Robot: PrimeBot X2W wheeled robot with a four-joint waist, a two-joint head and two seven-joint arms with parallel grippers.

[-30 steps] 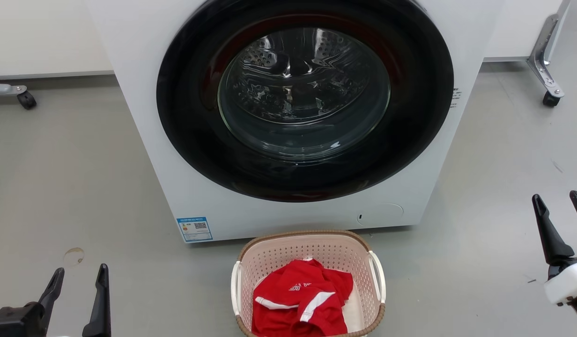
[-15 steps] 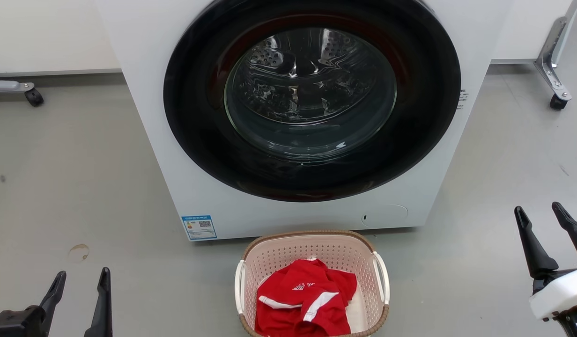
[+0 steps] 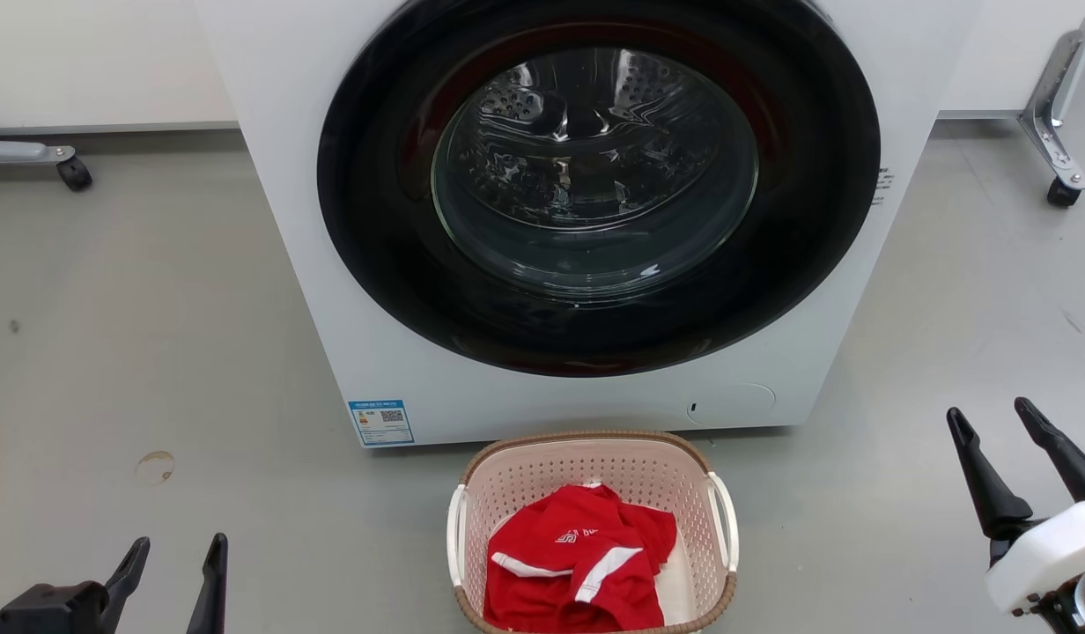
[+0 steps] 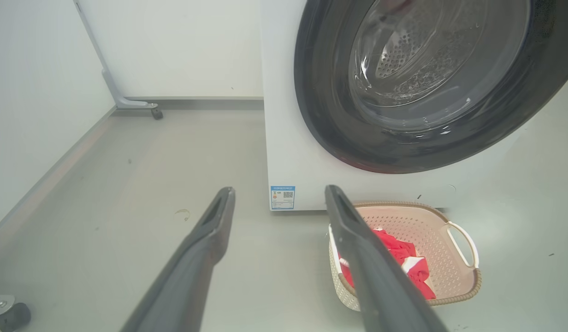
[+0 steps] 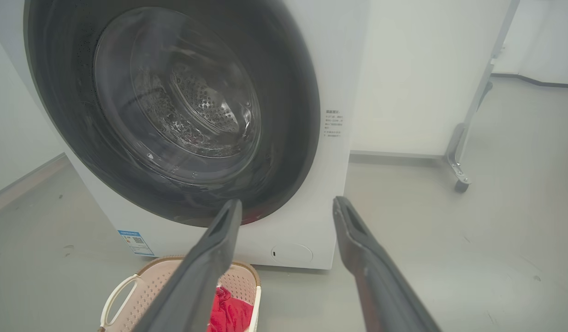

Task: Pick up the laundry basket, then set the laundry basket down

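Head view: left tool (image 3: 180,542) and right tool (image 3: 988,409) gape wide, empty, apart from laundry basket (image 3: 586,467).

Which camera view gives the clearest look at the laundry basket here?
The head view: the laundry basket sits centred, both white handles and the red garment visible, only its near rim cropped. The left wrist view hides one side behind a finger; the right wrist view cuts off the near part.
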